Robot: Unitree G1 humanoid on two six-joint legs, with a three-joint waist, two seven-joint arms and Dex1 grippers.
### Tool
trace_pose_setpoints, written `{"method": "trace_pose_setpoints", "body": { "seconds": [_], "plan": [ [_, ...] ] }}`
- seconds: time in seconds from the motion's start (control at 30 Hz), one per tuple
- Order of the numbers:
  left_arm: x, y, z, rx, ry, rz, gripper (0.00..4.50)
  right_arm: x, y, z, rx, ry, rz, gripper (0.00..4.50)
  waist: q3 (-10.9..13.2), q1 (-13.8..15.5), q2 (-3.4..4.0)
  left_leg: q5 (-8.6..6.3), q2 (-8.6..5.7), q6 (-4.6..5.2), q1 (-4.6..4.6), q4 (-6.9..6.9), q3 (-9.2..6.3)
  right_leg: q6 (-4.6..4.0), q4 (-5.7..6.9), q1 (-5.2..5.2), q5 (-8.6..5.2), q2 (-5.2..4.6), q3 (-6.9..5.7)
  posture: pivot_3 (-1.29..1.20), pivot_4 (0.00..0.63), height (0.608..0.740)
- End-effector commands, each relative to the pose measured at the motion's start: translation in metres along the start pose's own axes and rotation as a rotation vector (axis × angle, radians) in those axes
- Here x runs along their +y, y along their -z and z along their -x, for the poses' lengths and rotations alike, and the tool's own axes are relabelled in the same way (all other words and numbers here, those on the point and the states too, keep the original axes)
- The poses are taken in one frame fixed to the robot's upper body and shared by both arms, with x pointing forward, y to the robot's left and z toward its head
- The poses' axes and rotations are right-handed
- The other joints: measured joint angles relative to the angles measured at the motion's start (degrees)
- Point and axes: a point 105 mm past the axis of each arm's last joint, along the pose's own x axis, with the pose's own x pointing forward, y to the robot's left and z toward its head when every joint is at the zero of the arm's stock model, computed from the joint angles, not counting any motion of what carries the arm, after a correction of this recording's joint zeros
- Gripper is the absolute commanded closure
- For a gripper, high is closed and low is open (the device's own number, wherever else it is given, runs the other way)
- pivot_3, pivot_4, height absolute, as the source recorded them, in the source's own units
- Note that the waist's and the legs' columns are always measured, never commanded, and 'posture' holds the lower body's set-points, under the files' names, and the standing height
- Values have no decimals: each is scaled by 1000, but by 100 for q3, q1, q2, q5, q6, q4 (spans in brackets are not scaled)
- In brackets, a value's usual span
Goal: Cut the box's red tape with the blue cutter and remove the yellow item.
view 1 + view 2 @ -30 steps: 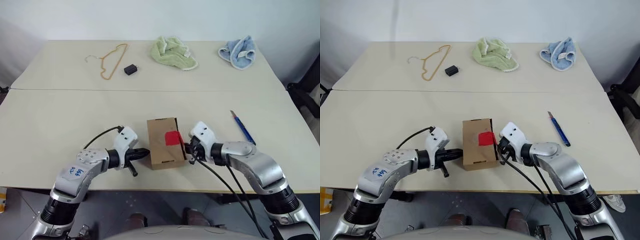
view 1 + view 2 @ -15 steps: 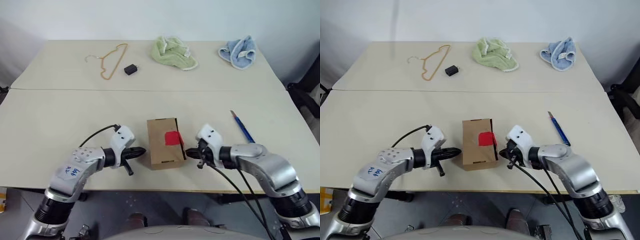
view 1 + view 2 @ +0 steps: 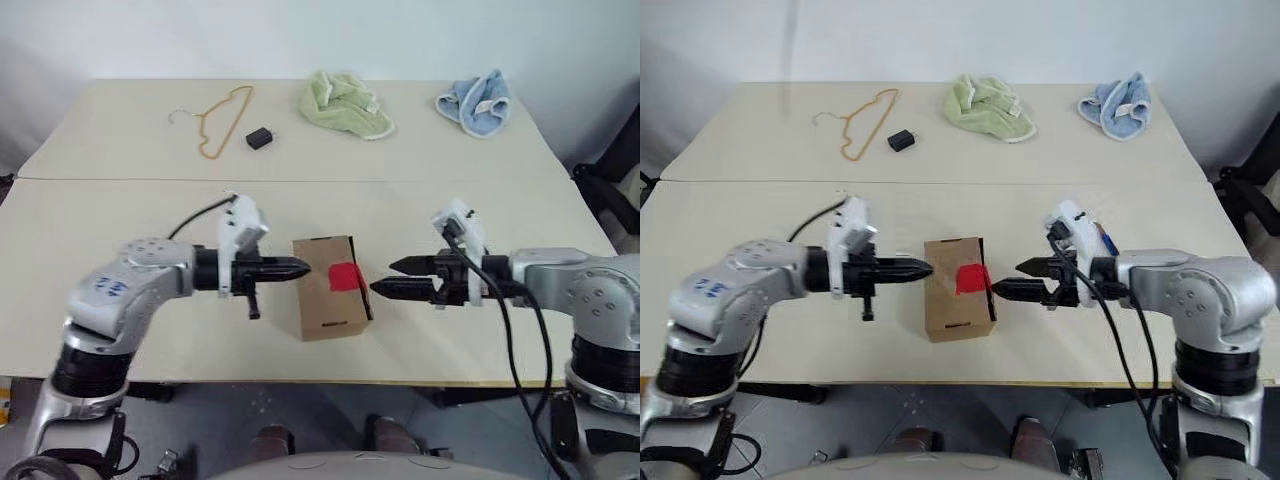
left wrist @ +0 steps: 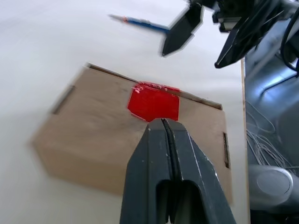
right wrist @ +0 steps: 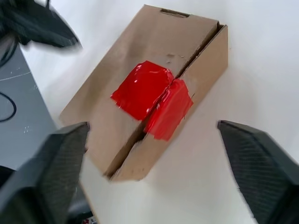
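**No legible writing in view**

The only marking that looks like text is a blue handwritten scribble on the grey shoulder casing of the robot's left arm (image 3: pixel 108 286); its strokes are too small and smeared to make out as letters or digits. The small plain brown cardboard box (image 3: pixel 330 288) carries no print, logo or label on the faces shown, and the bright red square patch of tape (image 5: pixel 150 95) across its seam is blank. The small black block (image 3: pixel 260 138) on the far part of the table shows no readable mark.
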Motion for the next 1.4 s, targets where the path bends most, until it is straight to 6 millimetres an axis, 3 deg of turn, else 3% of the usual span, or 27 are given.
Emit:
{"method": "trace_pose_setpoints", "body": {
  "seconds": [0.03, 0.3, 0.57, 0.77, 1.07, 1.23, 1.4],
  "plan": [
    [9, 4, -10, 38, -64, -64, 4500, -9, -5, -6, -24, 49, 10, 31, 1, -32, 0, 0, -1, 0, 0, 0, 1, 0, 0, -1, 0, 0, 1, 0, 150, 740],
    [12, 16, -17, 68, -82, -70, 4500, -29, 3, -15, 1, 115, 4, 31, 0, -44, 0, 0, 0, 0, 3, 4, 4, 1, 2, 1, 0, 0, 6, 0, 150, 740],
    [15, 16, -17, 68, -91, -72, 4500, -31, 4, -21, 10, 122, 6, 31, 0, -43, 0, 1, 0, 0, 5, 4, 4, 2, 4, 1, 1, 0, 7, 0, 150, 740],
    [15, 19, -16, 80, -90, -72, 4500, -53, 10, -11, 129, 331, 112, 31, 0, -40, 0, 1, 0, 0, 8, 4, 5, 2, 4, 2, 1, 0, 9, 0, 150, 740],
    [14, 30, -20, 113, -89, -56, 4500, -43, -8, -30, 80, 346, 169, 31, 0, -42, 0, 2, 0, -1, 10, 5, 5, 2, 6, 2, 1, 0, 10, 0, 150, 740],
    [10, 37, -24, 130, -75, -45, 4500, -55, -7, -36, 98, 423, 313, 31, -1, -43, 0, 2, 0, -1, 10, 4, 6, 2, 5, 3, 1, 0, 10, 0, 150, 740],
    [8, 43, -24, 153, -68, -33, 4500, -82, 8, -28, 192, 526, 497, 31, -3, -35, -4, 1, -2, 0, 13, 5, 5, 3, 3, 9, 1, 0, 10, 0, 150, 740]
  ]
}}
